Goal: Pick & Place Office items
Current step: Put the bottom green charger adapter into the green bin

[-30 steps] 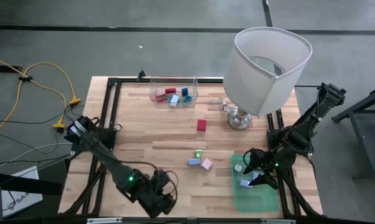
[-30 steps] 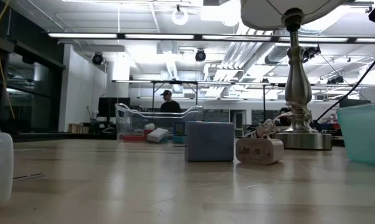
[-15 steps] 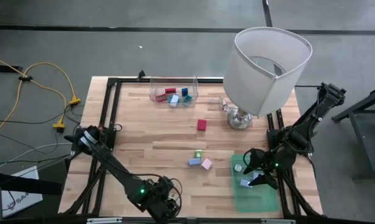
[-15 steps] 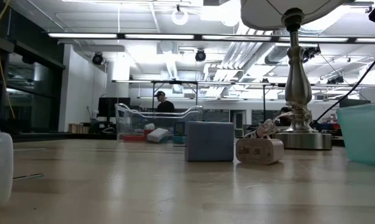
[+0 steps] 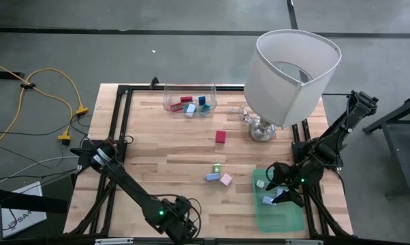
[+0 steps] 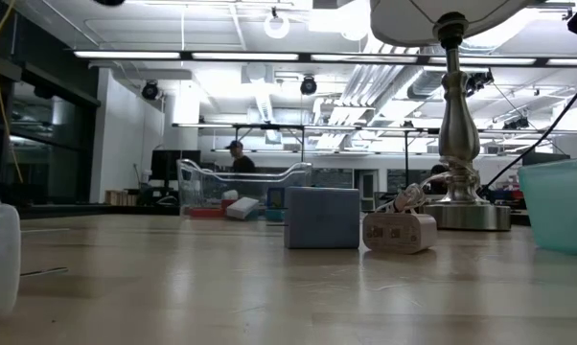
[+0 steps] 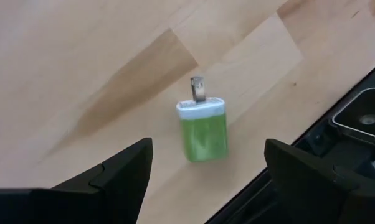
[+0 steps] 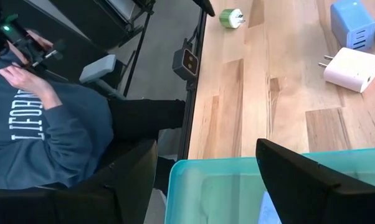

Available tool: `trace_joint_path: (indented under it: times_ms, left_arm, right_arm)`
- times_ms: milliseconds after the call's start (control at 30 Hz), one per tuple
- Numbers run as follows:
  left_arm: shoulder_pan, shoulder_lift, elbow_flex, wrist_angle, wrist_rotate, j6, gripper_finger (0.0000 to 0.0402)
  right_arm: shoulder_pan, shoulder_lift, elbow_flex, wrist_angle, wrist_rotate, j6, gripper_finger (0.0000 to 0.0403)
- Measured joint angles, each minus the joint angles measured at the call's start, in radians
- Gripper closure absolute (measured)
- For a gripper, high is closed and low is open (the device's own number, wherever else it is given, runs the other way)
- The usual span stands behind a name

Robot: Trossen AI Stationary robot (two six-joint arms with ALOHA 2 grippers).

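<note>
Clear bin point(image 5: 190, 97) with coloured pieces point(image 5: 191, 106)

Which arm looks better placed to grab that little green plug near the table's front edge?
The left. Its open gripper hangs right over the green plug, while the right gripper sits over the teal bin.

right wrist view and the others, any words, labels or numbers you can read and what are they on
Partial, rotated letters, roughly "LIFORNI", on the front of a person's blue sweatshirt beside the table in the right wrist view; the rest is hidden by folds.
Dark partial lettering on a white sheet on the floor in the high view: too small to read.
The green charger, blue charger and white charger show no readable marking.
</note>
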Motion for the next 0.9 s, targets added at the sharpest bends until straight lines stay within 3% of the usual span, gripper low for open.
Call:
trace_joint_path:
  times_ms: [667, 900]
  left_arm:
    - [0.008, 0.080, -0.002, 0.055, 0.024, 0.007, 0.0103]
    - [0.014, 0.080, -0.001, 0.056, 0.027, 0.008, 0.0138]
  right_arm:
    - [0.000, 0.000, 0.000, 0.001, 0.000, 0.000, 0.0142]
    - [0.000, 0.000, 0.000, 0.000, 0.000, 0.000, 0.0142]
